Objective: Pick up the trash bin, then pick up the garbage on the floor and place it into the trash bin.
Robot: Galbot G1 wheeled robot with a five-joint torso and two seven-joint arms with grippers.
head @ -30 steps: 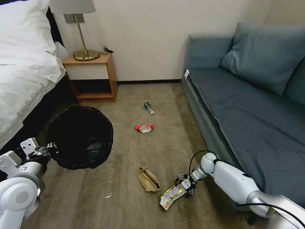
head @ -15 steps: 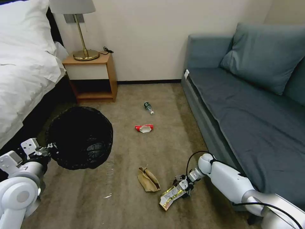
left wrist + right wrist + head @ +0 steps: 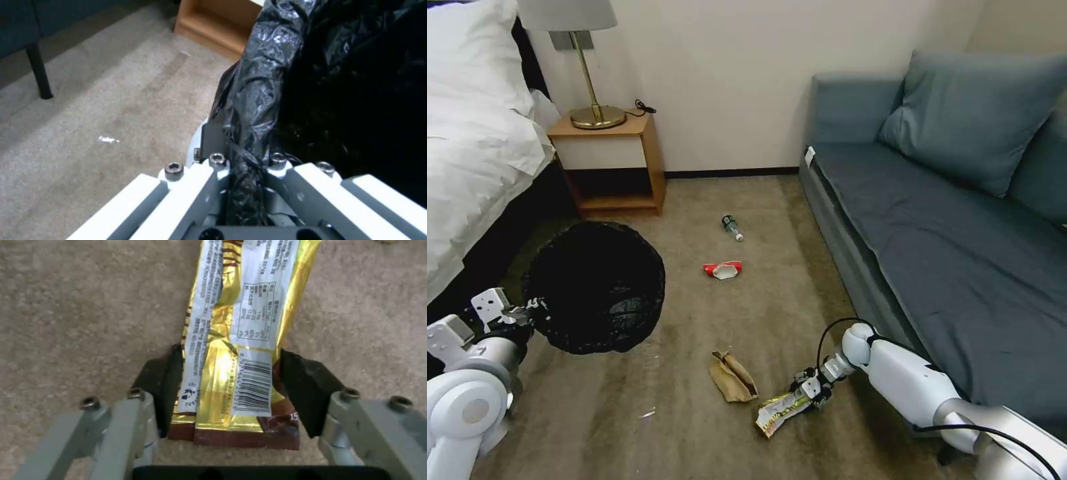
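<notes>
Bin [image 3: 597,287] rim pinched by left gripper [image 3: 242,173]; right gripper [image 3: 231,386] spread astride wrapper [image 3: 236,340].

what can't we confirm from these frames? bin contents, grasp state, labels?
- Trash bin: in the head view the black liner hides its bottom; in the left wrist view the left claw is shut on the rim.
- Snack wrapper: the pads flank it in the right wrist view; whether it has left the carpet is unclear.
- Bottle: label too small to read in the head view.
</notes>
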